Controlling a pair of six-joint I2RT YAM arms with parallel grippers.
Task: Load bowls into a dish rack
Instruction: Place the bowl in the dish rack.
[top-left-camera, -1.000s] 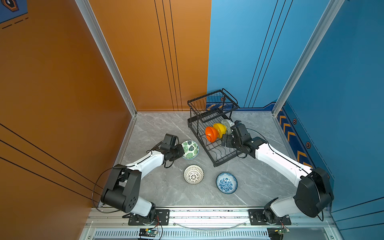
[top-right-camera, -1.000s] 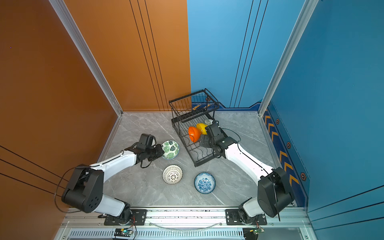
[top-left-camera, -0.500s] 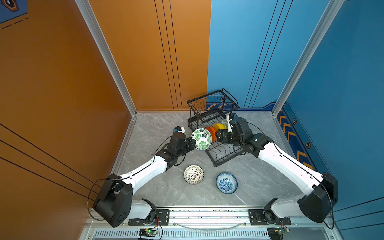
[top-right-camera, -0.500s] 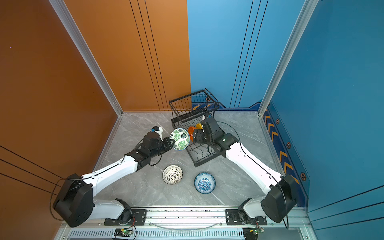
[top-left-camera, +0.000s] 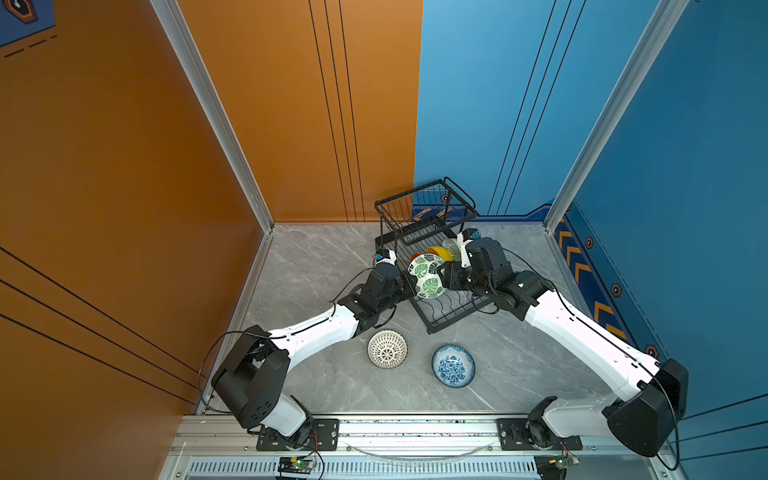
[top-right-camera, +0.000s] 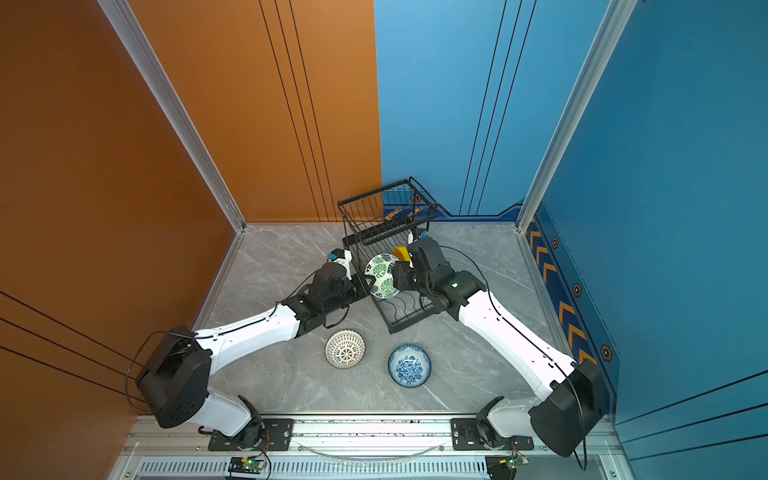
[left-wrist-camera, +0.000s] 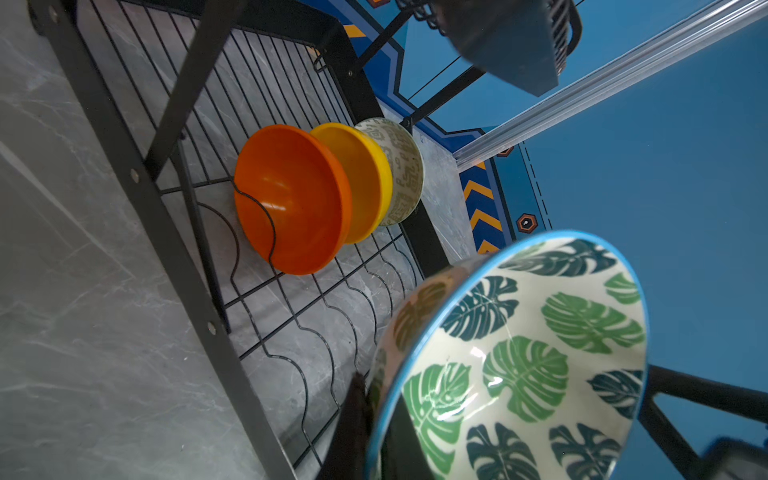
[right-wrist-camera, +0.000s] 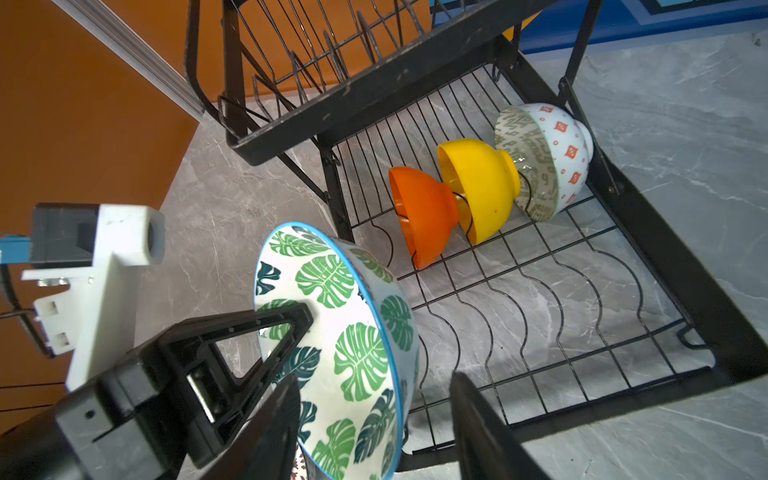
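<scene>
Leaf bowl (top-left-camera: 428, 276) is white with dark and light green leaves and a thin blue rim. We see it held on edge in the air over the open end of the dish rack (top-left-camera: 453, 316), between the two grippers. The left gripper (top-left-camera: 412, 280) is clamped on its rim, one black finger (right-wrist-camera: 266, 332) lying inside the bowl. The right gripper (right-wrist-camera: 374, 380) straddles the opposite rim with its jaws apart, and we see a gap at the outer finger.

Three bowls stand on edge in a row in the rack's wavy dividers, close together: orange bowl (right-wrist-camera: 424, 216), yellow bowl (right-wrist-camera: 478, 187), and grey-green bowl (right-wrist-camera: 536, 158), which is white outside with red diamonds. The lattice bowl (top-left-camera: 387, 349) and blue floral bowl (top-left-camera: 453, 365) sit on the grey marble table (top-left-camera: 316, 266) near the rack, apart from each other.
</scene>
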